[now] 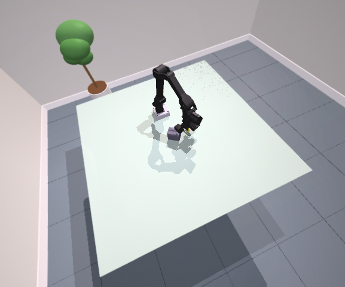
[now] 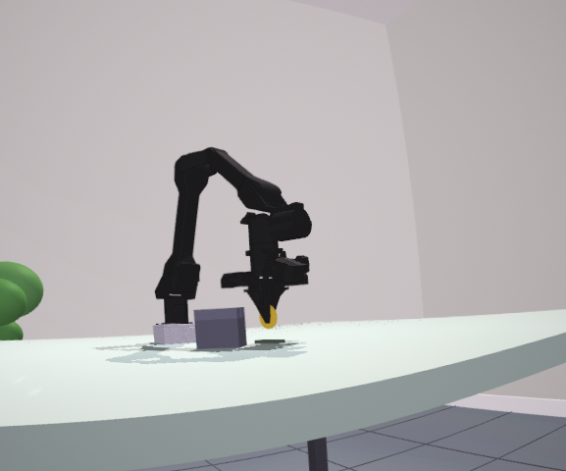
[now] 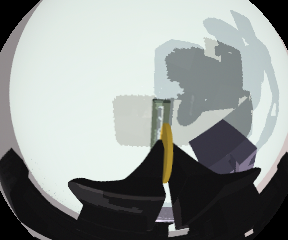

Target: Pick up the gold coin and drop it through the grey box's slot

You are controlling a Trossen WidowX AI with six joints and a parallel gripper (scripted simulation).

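Coin (image 2: 268, 317) hangs edge-down, pinched in the gripper (image 2: 266, 306), above its holder (image 2: 270, 341) beside the box (image 2: 220, 328).

coin (image 2: 269, 318) gold | box (image 2: 220, 328) grey | holder (image 2: 270, 341) dk green | pincer (image 2: 265, 307) blk

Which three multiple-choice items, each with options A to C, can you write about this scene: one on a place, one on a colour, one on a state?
1. Where is the coin?
A. Standing in the holder
B. Lifted above the holder
C. Lying on the box lid

2. What colour is the box?
A. Grey
B. Red
C. Gold

3. What is the state of the gripper?
A. Wide open
B. Shut on nothing
C. Shut on the coin

Answers: 1 B, the exterior view shows a gap between coin and holder. 2 A, its sides look grey. 3 C, the coin's edge sits between the fingers in the wrist view.
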